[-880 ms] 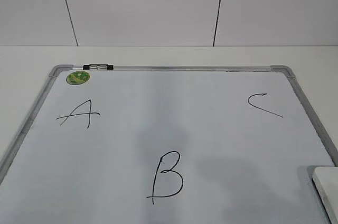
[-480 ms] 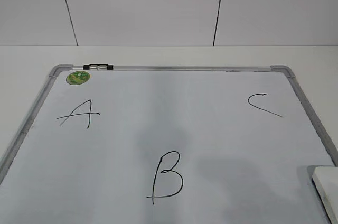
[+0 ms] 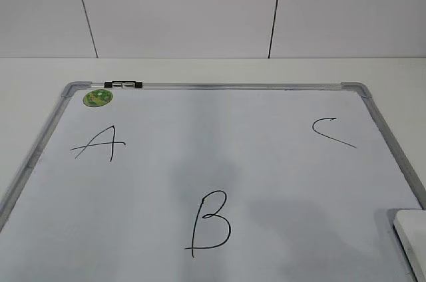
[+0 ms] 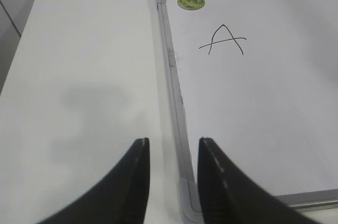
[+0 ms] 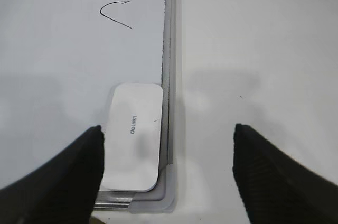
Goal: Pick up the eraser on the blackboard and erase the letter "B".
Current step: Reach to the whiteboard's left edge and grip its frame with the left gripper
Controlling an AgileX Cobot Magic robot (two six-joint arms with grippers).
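The blackboard (image 3: 219,162) is a white dry-erase board with a silver frame, lying flat on the table. The black letter "B" (image 3: 211,223) is at its near middle, the "A" (image 3: 98,143) at left, the "C" (image 3: 331,132) at right. The white eraser (image 5: 133,135) lies in the board's near right corner; its edge shows in the exterior view (image 3: 411,235). My right gripper (image 5: 168,129) is wide open above that corner, its left finger beside the eraser. My left gripper (image 4: 172,145) is open and empty over the board's near left corner. Neither gripper shows in the exterior view.
A round green sticker (image 3: 98,97) and a black-and-silver clip (image 3: 124,84) sit at the board's far left corner. White table (image 4: 90,76) lies left of the board and also right of it (image 5: 253,76). A panelled white wall stands behind.
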